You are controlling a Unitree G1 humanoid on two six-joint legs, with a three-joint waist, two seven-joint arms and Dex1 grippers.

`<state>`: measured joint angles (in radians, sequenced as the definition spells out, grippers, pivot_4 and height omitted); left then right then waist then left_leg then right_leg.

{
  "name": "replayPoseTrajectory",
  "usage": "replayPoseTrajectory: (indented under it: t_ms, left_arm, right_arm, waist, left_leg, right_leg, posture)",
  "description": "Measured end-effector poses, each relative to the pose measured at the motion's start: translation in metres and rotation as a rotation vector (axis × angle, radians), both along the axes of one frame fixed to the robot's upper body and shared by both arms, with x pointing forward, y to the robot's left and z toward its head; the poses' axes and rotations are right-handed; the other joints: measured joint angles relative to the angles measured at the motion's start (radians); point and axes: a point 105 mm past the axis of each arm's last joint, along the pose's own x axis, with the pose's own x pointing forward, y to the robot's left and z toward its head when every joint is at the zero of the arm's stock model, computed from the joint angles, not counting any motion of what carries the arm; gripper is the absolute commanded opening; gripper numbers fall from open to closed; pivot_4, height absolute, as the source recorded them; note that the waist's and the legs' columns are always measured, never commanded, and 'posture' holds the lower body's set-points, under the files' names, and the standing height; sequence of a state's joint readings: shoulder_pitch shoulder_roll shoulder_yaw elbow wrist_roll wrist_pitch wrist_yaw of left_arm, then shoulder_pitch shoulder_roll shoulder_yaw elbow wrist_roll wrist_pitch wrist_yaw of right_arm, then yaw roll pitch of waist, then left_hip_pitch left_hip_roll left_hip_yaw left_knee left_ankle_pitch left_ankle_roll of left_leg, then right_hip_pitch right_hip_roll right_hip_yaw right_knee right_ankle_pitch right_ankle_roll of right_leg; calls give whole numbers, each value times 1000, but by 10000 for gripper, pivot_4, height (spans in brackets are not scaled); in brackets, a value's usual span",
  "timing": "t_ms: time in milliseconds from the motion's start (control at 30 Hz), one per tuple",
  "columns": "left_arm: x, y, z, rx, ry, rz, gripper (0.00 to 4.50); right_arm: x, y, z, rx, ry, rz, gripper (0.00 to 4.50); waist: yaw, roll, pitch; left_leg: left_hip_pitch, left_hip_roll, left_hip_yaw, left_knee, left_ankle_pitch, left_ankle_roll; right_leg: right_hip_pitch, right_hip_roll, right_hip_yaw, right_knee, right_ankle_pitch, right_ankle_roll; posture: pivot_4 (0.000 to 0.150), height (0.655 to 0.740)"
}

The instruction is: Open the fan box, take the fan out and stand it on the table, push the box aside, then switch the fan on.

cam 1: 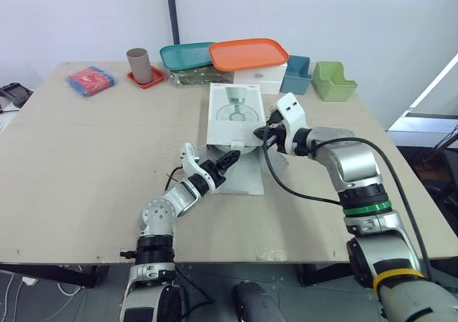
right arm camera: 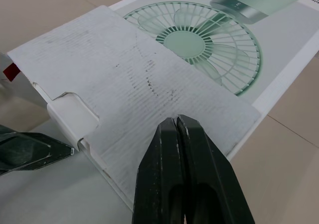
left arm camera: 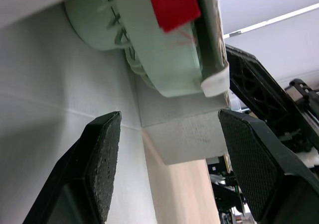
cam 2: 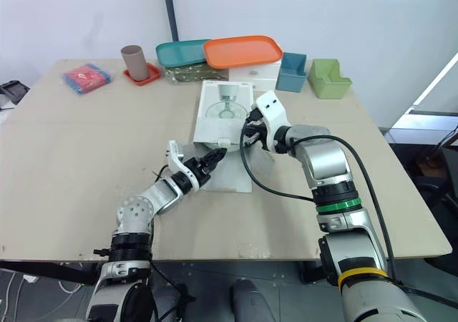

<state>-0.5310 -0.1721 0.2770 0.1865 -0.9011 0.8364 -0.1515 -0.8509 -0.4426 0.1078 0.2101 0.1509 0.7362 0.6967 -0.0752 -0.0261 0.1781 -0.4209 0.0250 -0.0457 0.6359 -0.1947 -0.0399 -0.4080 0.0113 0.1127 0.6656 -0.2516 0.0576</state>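
Observation:
The white fan box (cam 1: 232, 111), printed with a green fan, lies flat at the table's middle with its near end open. One flap (cam 1: 242, 179) is spread on the table toward me. My left gripper (cam 1: 230, 157) is open at that opening. In the left wrist view its fingers (left arm camera: 102, 159) straddle the box's lower edge, and the pale green fan (left arm camera: 149, 50) sits just inside. My right gripper (right arm camera: 178, 127) is shut, its tips at the folded-back white top flap (right arm camera: 149, 79) near the box's near right corner. Nothing shows between its fingers.
Along the far edge stand an orange tray (cam 1: 248, 53) on a white box, a teal tray (cam 1: 184, 54), a blue bin (cam 1: 296, 74) and a green bin (cam 1: 333, 80). A brown cup (cam 1: 139, 64) on a red coaster and a red packet (cam 1: 90, 79) lie far left.

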Motion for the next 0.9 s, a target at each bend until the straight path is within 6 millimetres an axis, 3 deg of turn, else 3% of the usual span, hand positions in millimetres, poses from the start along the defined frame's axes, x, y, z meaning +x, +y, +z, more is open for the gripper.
replayPoseTrajectory:
  t_ms: [767, 900]
  left_arm:
    - [8, -3, -2, 8, -2, 10, 33275]
    - [7, -9, -10, 21, 23, -15, 33275]
  right_arm:
    - [-2, 1, -1, 0, 2, 1, 0]
    - [-3, 1, -1, 0, -1, 4, 0]
  waist:
    - [0, 0, 0]
    - [0, 0, 0]
  left_leg:
    - [0, 0, 0, 0, 0, 0]
    - [-1, 0, 0, 0, 0, 0]
  right_leg:
    - [0, 0, 0, 0, 0, 0]
    - [0, 0, 0, 0, 0, 1]
  posture:
    - [1500, 7400]
    - [1500, 7400]
